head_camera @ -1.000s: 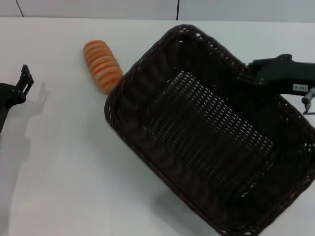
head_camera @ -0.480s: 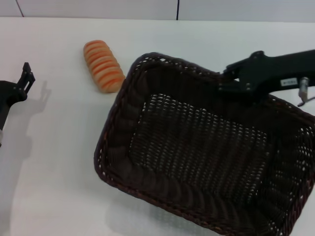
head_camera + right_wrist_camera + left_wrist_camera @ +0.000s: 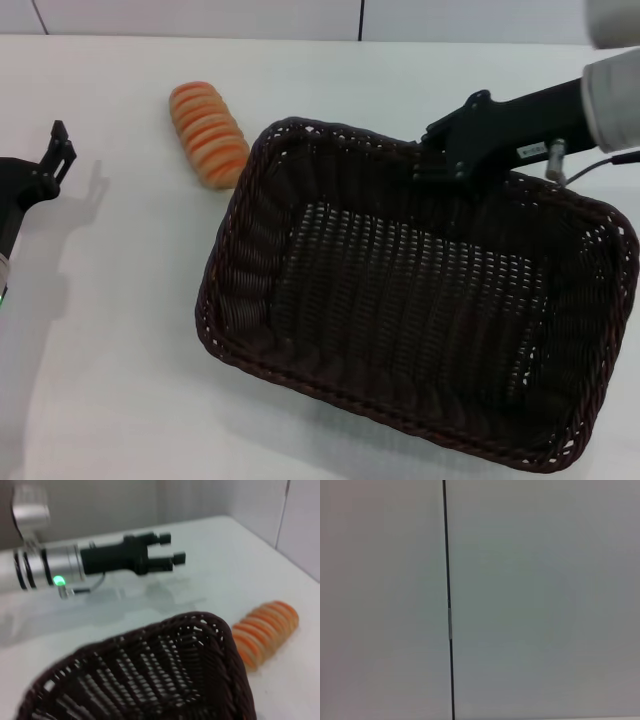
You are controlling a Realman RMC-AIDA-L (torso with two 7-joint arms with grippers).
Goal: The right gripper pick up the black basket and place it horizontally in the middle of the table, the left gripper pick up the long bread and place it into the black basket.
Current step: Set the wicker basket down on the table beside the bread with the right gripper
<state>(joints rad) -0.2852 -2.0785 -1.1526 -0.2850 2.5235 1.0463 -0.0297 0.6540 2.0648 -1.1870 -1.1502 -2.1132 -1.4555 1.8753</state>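
Note:
The black basket [image 3: 222,290] lies nearly level at the table's centre-right, long side across. My right gripper [image 3: 432,165] is shut on its far rim. I cannot tell whether the basket rests on the white table [image 3: 110,360] or hangs just above it. The long bread [image 3: 208,134] lies on the table just beyond the basket's far left corner, apart from it. My left gripper [image 3: 55,160] is open and empty at the left edge, well left of the bread. The right wrist view shows the basket's rim [image 3: 220,630], the bread [image 3: 265,635] and the left gripper [image 3: 167,550].
A pale wall with a dark vertical seam [image 3: 360,18] runs behind the table's far edge. The left wrist view shows only that wall and the seam [image 3: 449,620]. Bare tabletop lies left of and in front of the basket.
My right gripper has turned the basket from a diagonal tilt to nearly level and crosswise, moving left while holding its far rim. The bread has stayed put; the left gripper has barely shifted.

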